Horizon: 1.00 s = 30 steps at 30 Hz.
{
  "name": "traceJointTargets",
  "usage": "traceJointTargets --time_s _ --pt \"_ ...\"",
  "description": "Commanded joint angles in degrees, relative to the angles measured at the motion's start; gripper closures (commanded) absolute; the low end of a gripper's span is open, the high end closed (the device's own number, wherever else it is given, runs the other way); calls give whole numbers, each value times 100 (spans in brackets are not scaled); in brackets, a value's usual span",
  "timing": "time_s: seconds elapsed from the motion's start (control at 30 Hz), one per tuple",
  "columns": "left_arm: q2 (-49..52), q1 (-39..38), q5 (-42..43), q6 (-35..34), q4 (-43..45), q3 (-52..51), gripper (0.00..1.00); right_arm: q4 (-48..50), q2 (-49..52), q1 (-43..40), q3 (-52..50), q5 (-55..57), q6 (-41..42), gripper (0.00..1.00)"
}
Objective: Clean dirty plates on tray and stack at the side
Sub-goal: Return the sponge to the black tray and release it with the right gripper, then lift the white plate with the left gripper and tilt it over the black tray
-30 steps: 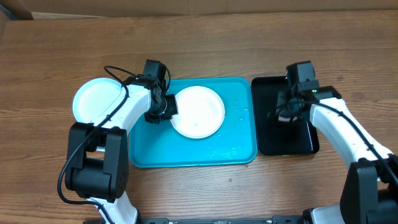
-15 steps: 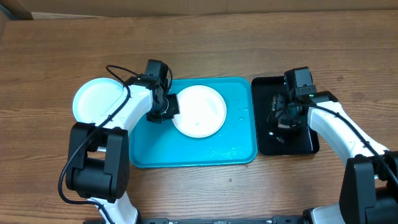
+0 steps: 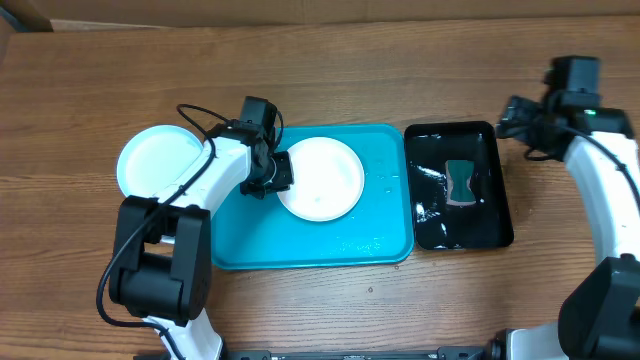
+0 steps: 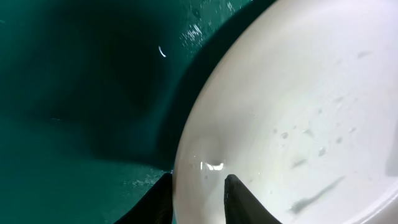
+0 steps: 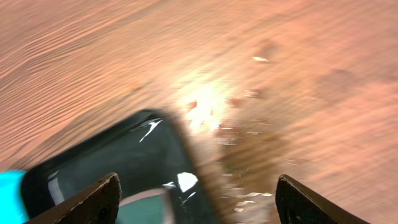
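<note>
Left hand [image 4: 198, 200] closing on the rim of the white plate [image 3: 322, 180]. The plate lies flat just ahead of it, on the tray [image 3: 300, 248]. Right hand [image 5: 198, 190] spread wide, empty. Judgement: tilt the rim up first and hold firm, since a wet plate may slip.

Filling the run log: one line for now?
left gripper: closing on white plate rim on turquoise tray | right gripper: open, beside black tray | sponge: in black tray

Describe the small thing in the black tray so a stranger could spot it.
Beside the turquoise tray, on the robot's right, sits a glossy black tray. In it lies a small teal-and-grey pad, the only thing there.
</note>
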Motion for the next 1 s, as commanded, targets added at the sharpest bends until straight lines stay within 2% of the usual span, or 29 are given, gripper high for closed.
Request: traceJointTargets --time_s 0.0,0.03,0.07,0.1,0.33,0.43,0.53,0.63,0.97 --pt "278 -85 -39 24 22 -39 74 -164 -2 -538 17 -7 39 18" --pt "343 -87 -39 24 22 -39 80 -216 0 -675 15 -4 39 13" --pt "393 -90 -35 24 20 -39 91 -278 4 -811 15 -7 39 0" --pt "452 -90 -31 24 17 -39 96 -321 4 -933 15 -4 37 0" --pt "479 -15 103 24 -28 109 96 -321 4 -1405 17 -7 37 0" --pt "479 116 573 166 -22 321 96 -321 4 -1416 17 -7 37 0" --pt "479 278 1322 817 4 542 96 -323 4 -1416 17 -7 37 0" --pt "479 411 1864 1139 22 730 96 -323 4 -1416 17 -7 37 0" --pt "479 457 2562 1338 184 1161 96 -323 4 -1416 17 -7 37 0"
